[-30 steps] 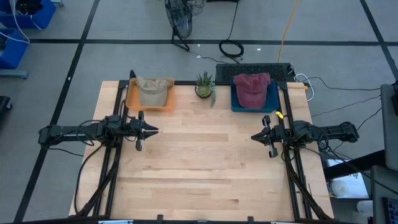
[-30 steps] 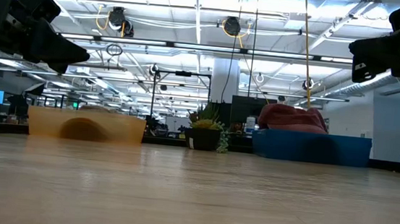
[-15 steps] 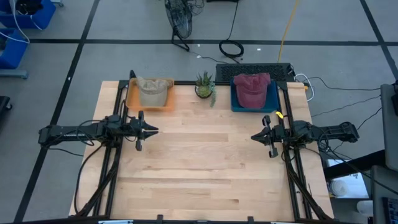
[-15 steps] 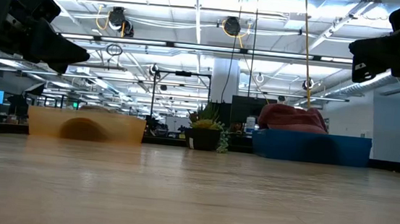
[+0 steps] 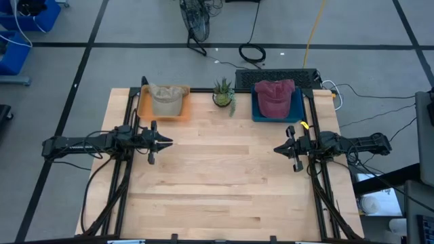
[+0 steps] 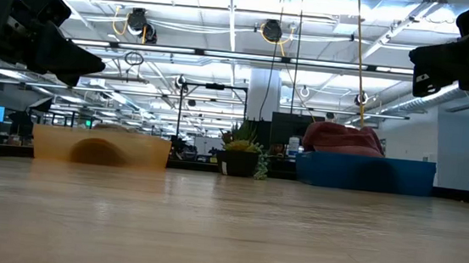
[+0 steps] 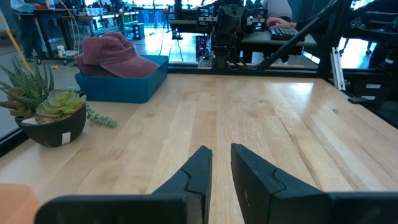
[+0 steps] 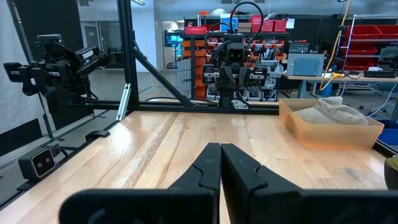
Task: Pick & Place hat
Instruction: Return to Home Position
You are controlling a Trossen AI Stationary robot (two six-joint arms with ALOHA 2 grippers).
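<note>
A maroon hat [image 5: 274, 97] lies in a blue tray [image 5: 256, 112] at the table's far right, also seen in the left wrist view [image 7: 115, 53]. A beige hat [image 5: 166, 99] lies in an orange tray [image 5: 143, 112] at the far left, also seen in the right wrist view [image 8: 339, 112]. My left gripper [image 5: 168, 141] hovers at the table's left side, pointing level toward the right, its fingers [image 7: 202, 163] a narrow gap apart with nothing between them. My right gripper [image 5: 277, 148] hovers at the right side, pointing left, shut and empty [image 8: 221, 149].
A small potted succulent [image 5: 223, 93] stands between the two trays at the far edge. Black frame rails [image 5: 125, 169] run along the table's left and right sides. A keyboard [image 5: 278, 74] lies beyond the far edge. Bare wood [image 5: 224, 176] spreads between the arms.
</note>
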